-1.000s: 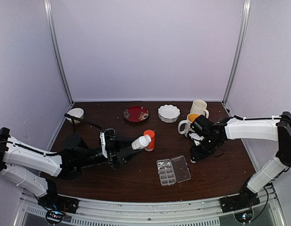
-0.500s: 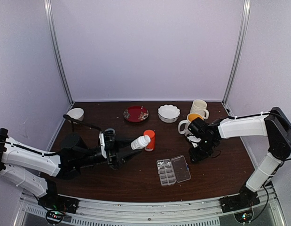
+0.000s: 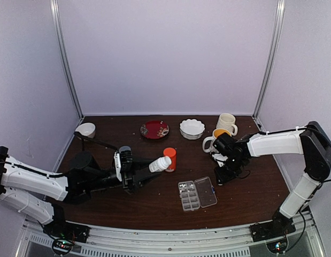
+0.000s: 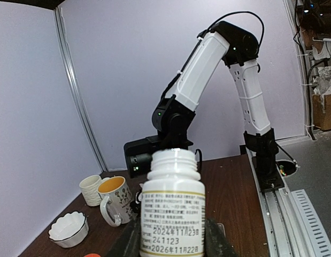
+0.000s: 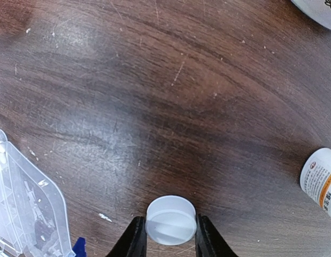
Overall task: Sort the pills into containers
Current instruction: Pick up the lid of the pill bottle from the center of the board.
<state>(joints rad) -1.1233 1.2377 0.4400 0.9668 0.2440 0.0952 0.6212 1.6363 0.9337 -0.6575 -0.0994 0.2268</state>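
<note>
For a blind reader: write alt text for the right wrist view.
The right pincer grips a white cap against the dark wooden table. A clear pill box sits lower left; a labelled bottle at the right edge.

The pill box [image 3: 198,194] lies on the table [image 3: 154,211], mugs [image 3: 223,130] farther back.

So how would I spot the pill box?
On the dark wooden table, look near the front edge, a little right of the middle. The pill box lies there, nearer than the orange bottle. It alone is flat, clear and rectangular, with small compartments and an open lid.
</note>
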